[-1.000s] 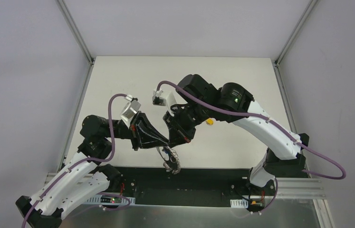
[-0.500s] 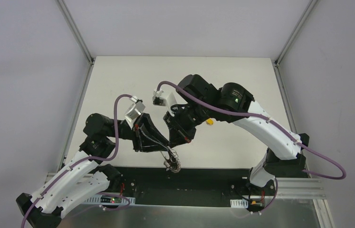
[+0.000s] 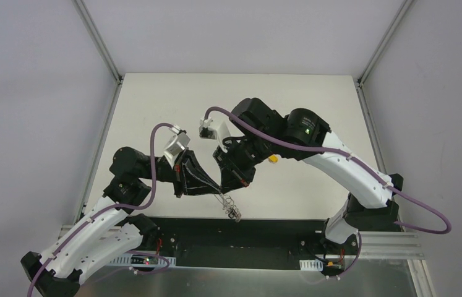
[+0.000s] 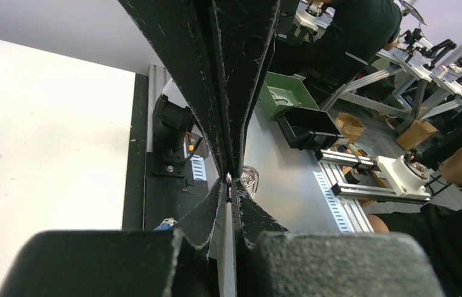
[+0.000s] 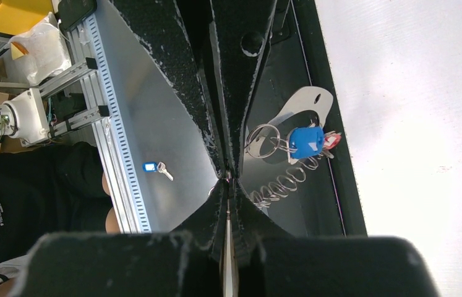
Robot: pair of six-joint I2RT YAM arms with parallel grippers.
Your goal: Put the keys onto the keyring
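My left gripper and right gripper meet tip to tip above the table's near edge, both shut on the keyring. It hangs below them as a silver coil and cluster. In the right wrist view my shut fingertips pinch thin metal, and the keyring's coil, blue tag, red tag and silver plate hang beside them. In the left wrist view a silver loop shows by my shut fingertips. A small yellow part shows at the right arm's wrist.
A blue-headed key lies on the metal plate below the table edge. The black base strip runs along the near edge. Metal frame posts stand at the far corners of the white table.
My left wrist has rolled and shifted slightly right. The hanging keyring cluster has swung right and now hangs more stretched out. The right arm has barely moved.
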